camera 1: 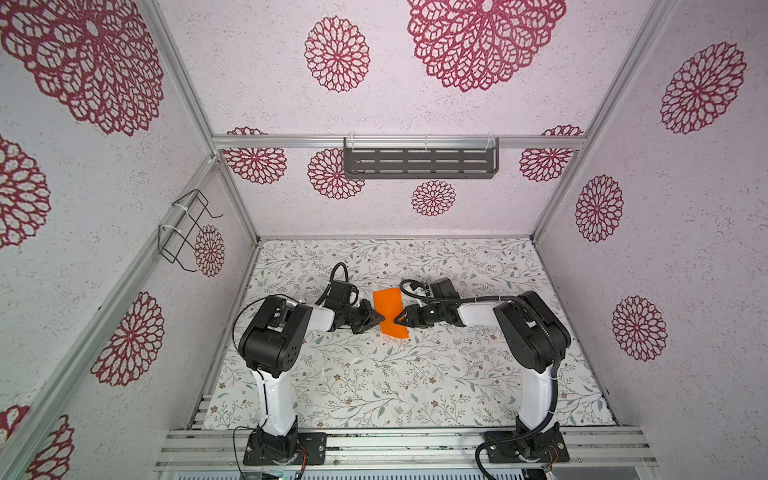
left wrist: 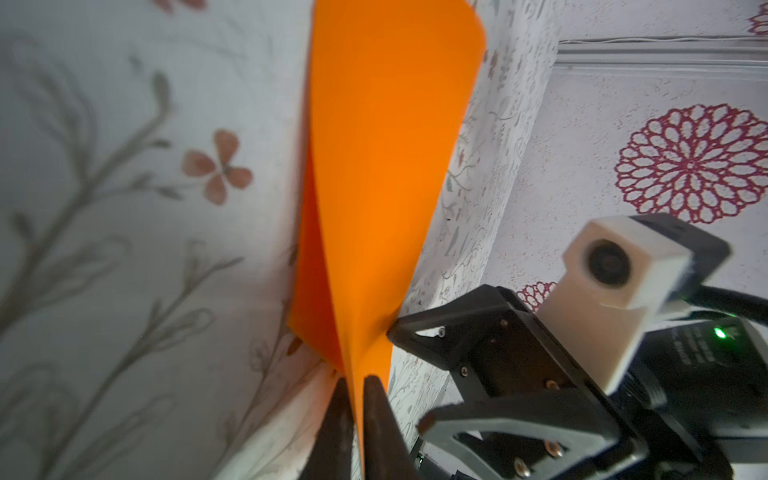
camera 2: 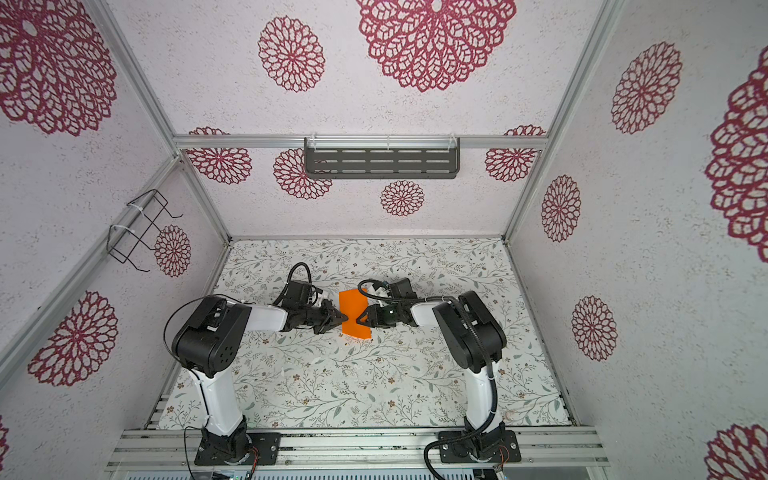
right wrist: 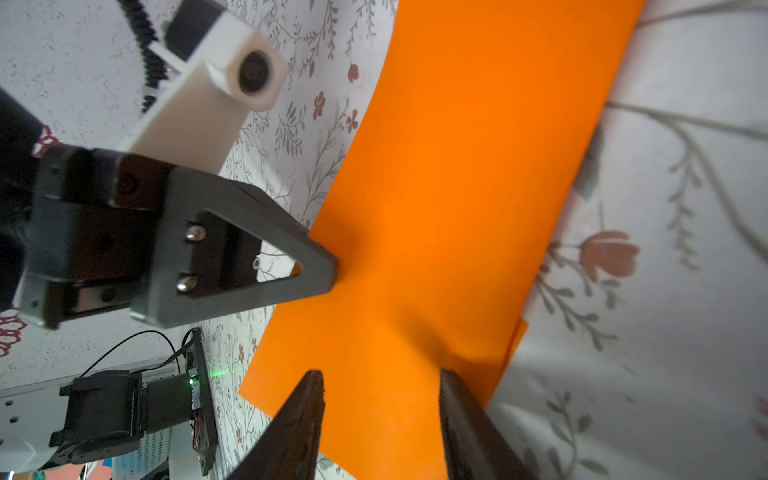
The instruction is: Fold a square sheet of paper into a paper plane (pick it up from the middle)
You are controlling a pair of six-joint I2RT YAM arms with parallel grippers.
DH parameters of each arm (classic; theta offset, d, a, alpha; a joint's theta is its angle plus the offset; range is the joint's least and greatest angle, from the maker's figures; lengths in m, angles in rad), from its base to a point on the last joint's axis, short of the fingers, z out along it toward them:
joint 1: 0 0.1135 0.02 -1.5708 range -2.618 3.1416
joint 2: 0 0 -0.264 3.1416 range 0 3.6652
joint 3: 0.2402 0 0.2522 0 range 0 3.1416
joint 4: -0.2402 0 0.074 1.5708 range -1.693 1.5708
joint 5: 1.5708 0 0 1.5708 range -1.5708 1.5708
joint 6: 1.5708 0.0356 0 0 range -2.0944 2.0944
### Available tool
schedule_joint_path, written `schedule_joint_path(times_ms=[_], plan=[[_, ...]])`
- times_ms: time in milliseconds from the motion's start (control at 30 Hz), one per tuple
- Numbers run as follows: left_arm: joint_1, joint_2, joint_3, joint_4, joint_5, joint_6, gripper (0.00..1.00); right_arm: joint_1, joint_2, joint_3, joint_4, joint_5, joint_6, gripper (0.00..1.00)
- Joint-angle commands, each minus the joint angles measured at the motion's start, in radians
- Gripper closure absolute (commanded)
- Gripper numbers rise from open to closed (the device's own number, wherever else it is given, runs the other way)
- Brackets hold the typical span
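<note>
While the left claw (left wrist: 356,380) clamped the orange sheet (camera 1: 388,309) and the right claw (right wrist: 380,374) stood apart, a lone tug could crumple it.

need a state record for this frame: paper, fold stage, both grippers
paper: orange paper, mid-table between the two arms
fold stage: two layers visible, folded over; no plane shape yet
left gripper: shut, pinching the paper's near edge
right gripper: open, fingers apart at the opposite edge, not clamping
table: floral-print cover
</note>
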Motion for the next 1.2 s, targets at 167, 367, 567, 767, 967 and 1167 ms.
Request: schedule_joint_path(times_ms=[167,367,567,767,967,1167], plan=[[0.005,-0.004,0.064,-0.172,-0.03,-0.004,0.97,0.043,-0.147,-0.034,-0.039,0.234,-0.224,0.25],[0.005,-0.059,0.088,-0.207,-0.033,-0.055,0.97,0.14,-0.275,-0.144,0.081,0.451,-0.429,0.25],[0.005,-0.071,0.096,-0.212,-0.031,-0.118,0.96,0.21,-0.34,-0.308,0.354,0.519,-0.605,0.28],[0.004,-0.078,0.102,-0.219,-0.032,-0.149,0.97,0.288,-0.282,-0.325,0.45,0.585,-0.733,0.32],[0.003,-0.077,0.105,-0.224,-0.031,-0.158,0.97,0.328,-0.203,-0.305,0.518,0.626,-0.819,0.41],[0.003,-0.079,0.109,-0.244,-0.034,-0.153,0.96,0.333,-0.148,-0.272,0.548,0.664,-0.84,0.6]])
